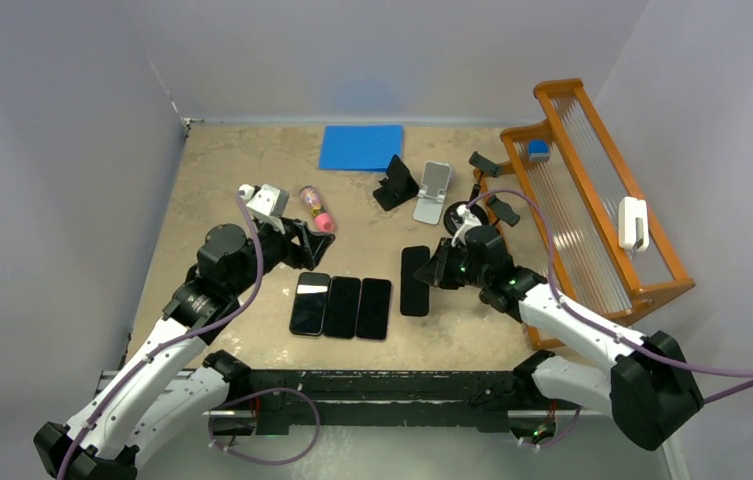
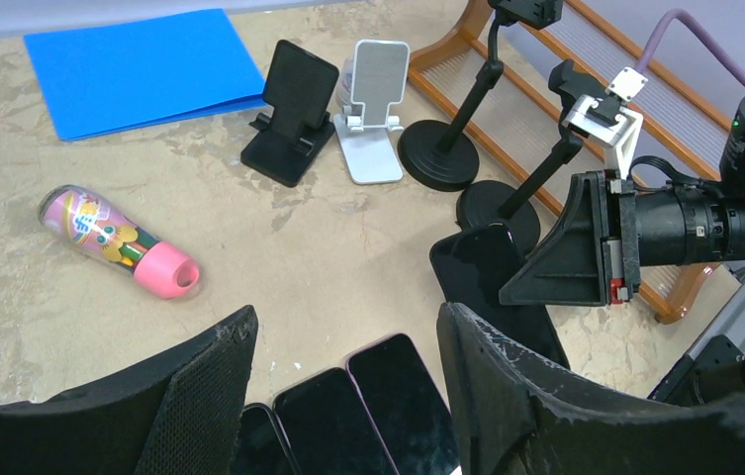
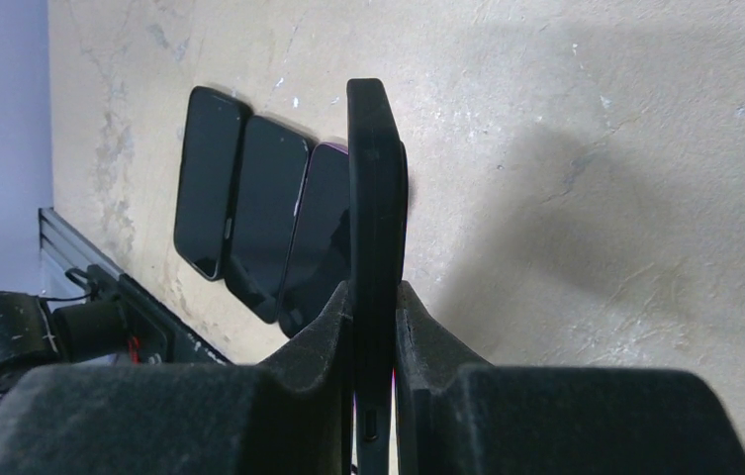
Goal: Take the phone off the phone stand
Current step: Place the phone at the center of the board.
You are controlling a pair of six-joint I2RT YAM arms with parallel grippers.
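Right gripper (image 3: 375, 297) clamped on the black phone (image 3: 376, 178), off the stands, at 3 o'clock of the three-phone row (image 1: 341, 306). Judgement: lower flat onto counter (image 1: 242, 170), parallel to the row, then release. Left gripper (image 2: 343, 322) wide, holding nothing.

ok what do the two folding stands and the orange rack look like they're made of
Silver stand: pale matte sheen, likely brushed metal, possibly painted plastic. Black stand: flat matte black, probably plastic or coated metal. Orange rack: glossy orange frame, looks like lacquered wood; its ribbed see-through slats seem clear plastic.
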